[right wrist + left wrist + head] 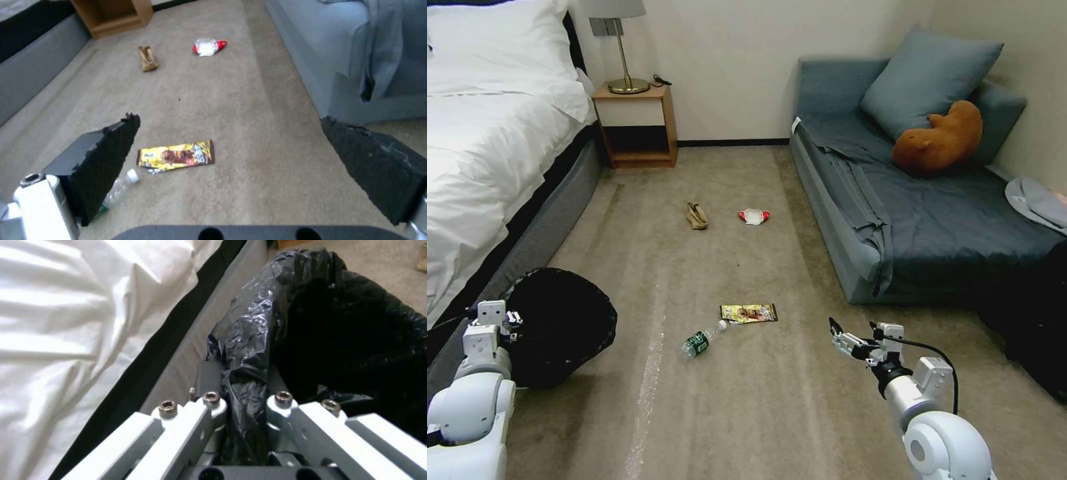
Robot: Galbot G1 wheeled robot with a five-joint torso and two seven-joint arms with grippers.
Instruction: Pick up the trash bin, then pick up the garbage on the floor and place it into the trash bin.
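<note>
- Beside the bed (487,160), the left gripper (244,400) pinches the bag-lined rim of the trash bin (564,327), which is low at the robot's left.
- Right gripper (842,341), fingers spread wide, hovers above the carpet near the yellow wrapper (175,156) and bottle (700,340).
- Bin secured, it seems; collecting litter comes next, calling for a descent onto the nearest piece.

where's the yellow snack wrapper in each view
Head view: yellow snack wrapper flat on the carpet at centre, just beyond the plastic bottle.
Left wrist view: not in it.
Right wrist view: wrapper between the open jaws of the right gripper.
Shared landmark: the bottle whose cap nearly meets the wrapper's corner.
</note>
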